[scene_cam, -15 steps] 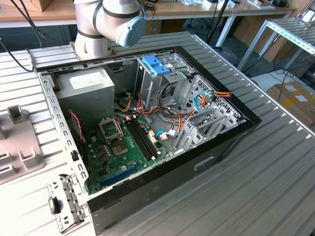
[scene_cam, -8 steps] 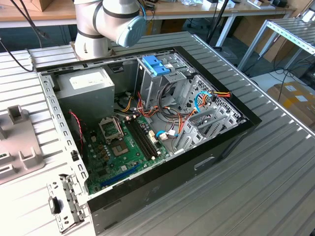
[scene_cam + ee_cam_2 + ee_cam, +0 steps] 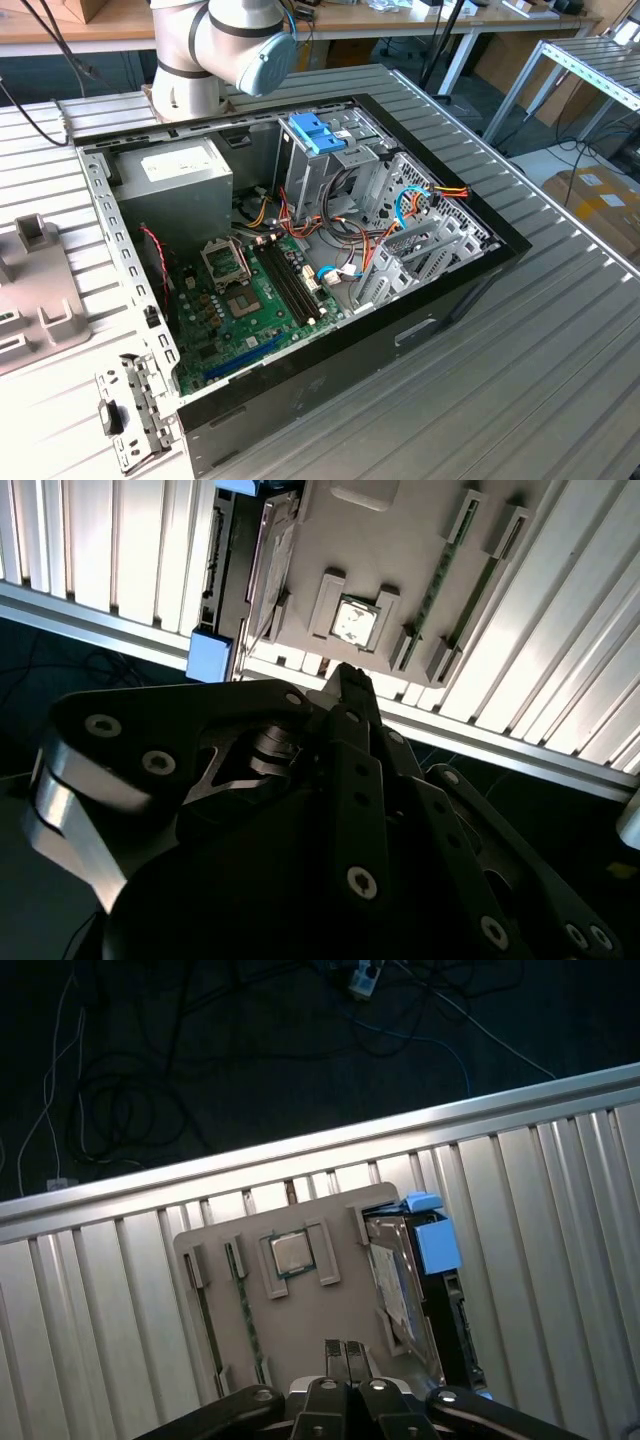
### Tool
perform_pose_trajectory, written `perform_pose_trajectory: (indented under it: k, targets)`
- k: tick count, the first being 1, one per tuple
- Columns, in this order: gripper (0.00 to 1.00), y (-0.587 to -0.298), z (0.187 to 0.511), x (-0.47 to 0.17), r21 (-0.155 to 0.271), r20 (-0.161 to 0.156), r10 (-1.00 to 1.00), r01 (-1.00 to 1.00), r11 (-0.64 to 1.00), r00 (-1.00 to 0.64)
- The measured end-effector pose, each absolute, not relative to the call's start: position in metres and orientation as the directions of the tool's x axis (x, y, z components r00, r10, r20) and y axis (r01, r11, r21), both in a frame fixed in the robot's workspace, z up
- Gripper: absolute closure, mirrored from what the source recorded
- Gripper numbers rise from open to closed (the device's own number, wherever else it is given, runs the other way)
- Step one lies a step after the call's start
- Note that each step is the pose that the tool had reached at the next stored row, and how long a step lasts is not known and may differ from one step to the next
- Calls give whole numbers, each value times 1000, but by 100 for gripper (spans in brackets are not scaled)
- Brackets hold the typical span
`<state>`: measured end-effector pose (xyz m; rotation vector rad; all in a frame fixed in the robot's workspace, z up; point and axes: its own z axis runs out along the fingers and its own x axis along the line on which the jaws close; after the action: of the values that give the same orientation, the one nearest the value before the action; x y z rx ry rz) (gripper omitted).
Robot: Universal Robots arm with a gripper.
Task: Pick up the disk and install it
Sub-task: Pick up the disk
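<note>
The disk (image 3: 412, 1278), a dark drive in a bright blue carrier with a blue tab, stands on its edge in a slot at one side of a grey parts tray (image 3: 300, 1325). In the second wrist view the disk (image 3: 245, 565) again sits at the tray's (image 3: 400, 550) side. My gripper (image 3: 343, 1348) hangs well above the tray, over its middle and apart from the disk, with its fingertips pressed together and nothing between them. Its black fingers (image 3: 350, 695) point down at the tray. The open computer case (image 3: 440, 300) lies on the ribbed metal table.
The tray also holds a processor chip (image 3: 292, 1253) and memory sticks (image 3: 240, 1310). In the case are a pale blue bracket (image 3: 318, 132) on the drive cage, a grey power supply (image 3: 180, 175), the motherboard (image 3: 250, 300) and loose cables (image 3: 420, 200). The table edge is close beyond the tray.
</note>
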<state>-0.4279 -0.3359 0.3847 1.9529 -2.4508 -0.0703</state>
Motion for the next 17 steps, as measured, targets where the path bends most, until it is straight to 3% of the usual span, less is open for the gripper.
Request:
perform_pose_trajectory:
  k: [17]
  targets:
    - [89, -336, 385, -428, 39, -22, -987, -987, 159, -160]
